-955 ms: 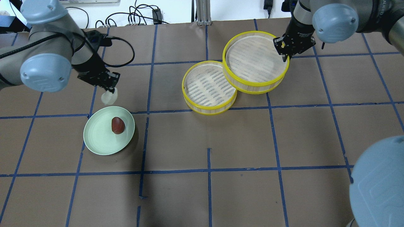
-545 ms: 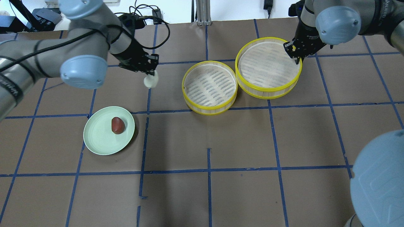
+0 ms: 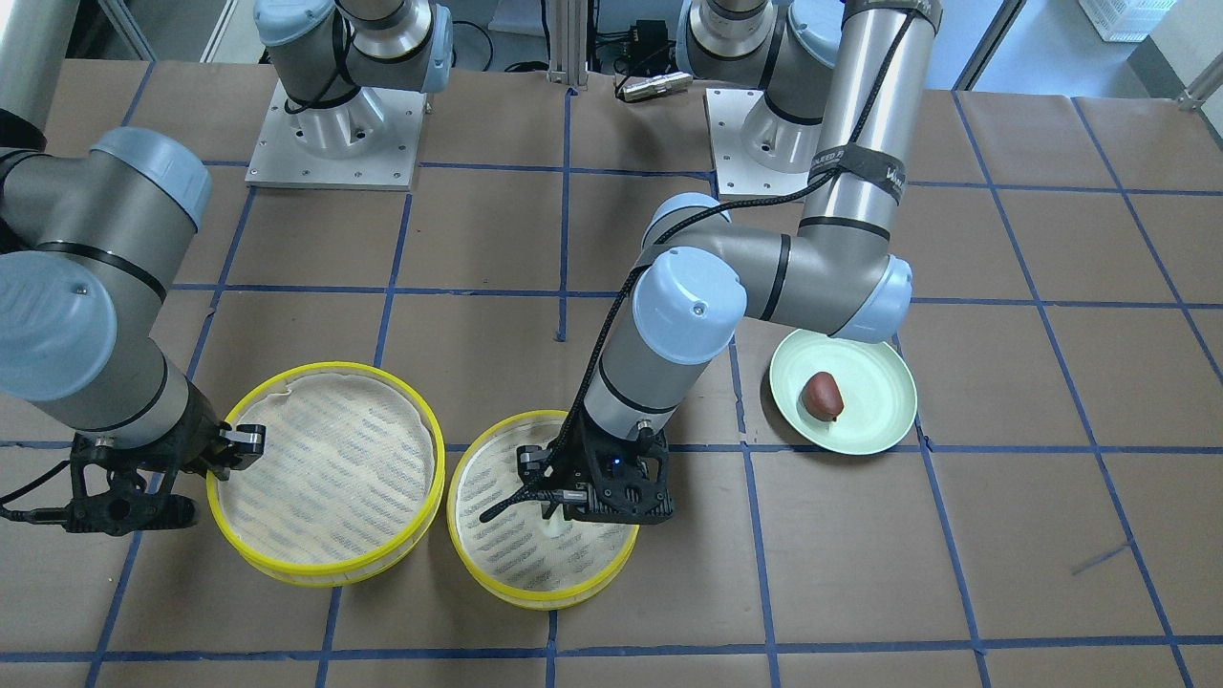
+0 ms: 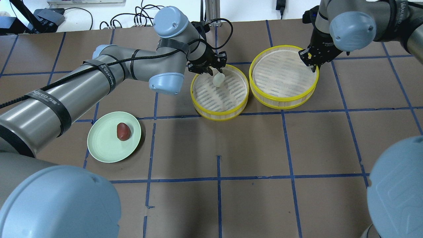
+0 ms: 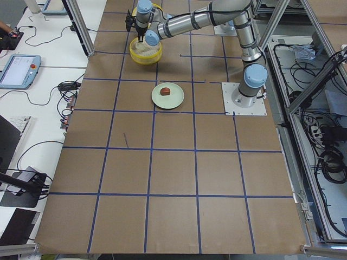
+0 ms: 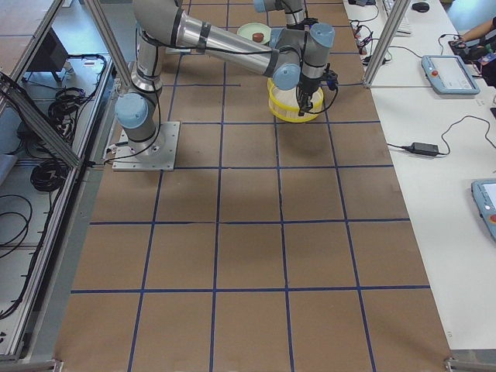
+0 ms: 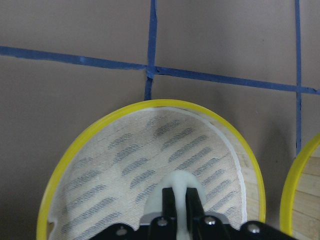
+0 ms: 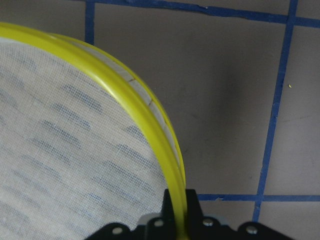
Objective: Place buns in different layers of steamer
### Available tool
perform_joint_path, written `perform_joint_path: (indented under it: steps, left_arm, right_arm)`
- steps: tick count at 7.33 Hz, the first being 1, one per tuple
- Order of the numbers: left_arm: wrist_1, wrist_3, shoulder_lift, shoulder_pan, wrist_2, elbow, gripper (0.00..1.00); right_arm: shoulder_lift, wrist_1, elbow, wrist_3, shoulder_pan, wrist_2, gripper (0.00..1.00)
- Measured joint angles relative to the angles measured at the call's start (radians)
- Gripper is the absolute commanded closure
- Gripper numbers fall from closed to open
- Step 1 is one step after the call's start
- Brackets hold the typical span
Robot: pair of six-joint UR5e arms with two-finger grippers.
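My left gripper is opening to let go of the white bun low over the back of one steamer tray. The left wrist view shows the white bun between the fingers above the tray's cloth. My right gripper is shut on the far right rim of the second steamer tray, which is held up beside the first; its fingers clamp the yellow rim. The reddish-brown bun lies on the pale green plate at the left.
My left arm stretches across the table's left half, just behind the plate. Cables lie along the back edge. The right arm's elbow fills the near right corner. Blue tape lines grid the brown table.
My left gripper has carried the white bun from beside the plate rightward to over the first tray. My right gripper has moved the second tray off the first, to its right.
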Motion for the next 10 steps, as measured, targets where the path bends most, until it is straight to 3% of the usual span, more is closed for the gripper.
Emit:
perform_joint_path:
  steps: [2,5,8,10]
  left_arm:
    - [-0.002,0.059,0.021,0.001,0.022,-0.005,0.00]
    - [-0.049,0.338,0.106,0.067,0.212,-0.084,0.00]
    - [-0.121,0.506,0.219,0.322,0.228,-0.293,0.00]
    - [-0.142,0.688,0.247,0.503,0.225,-0.371,0.00]
  right_arm:
    - [-0.004,0.002,0.000,0.017,0.000,0.007,0.91]
    - [-0.031,0.022,-0.013,0.197,0.024,0.108,0.91]
    - [-0.026,0.013,-0.020,0.427,0.113,0.181,0.92]
    - [0.012,-0.011,-0.042,0.565,0.189,0.199,0.92]
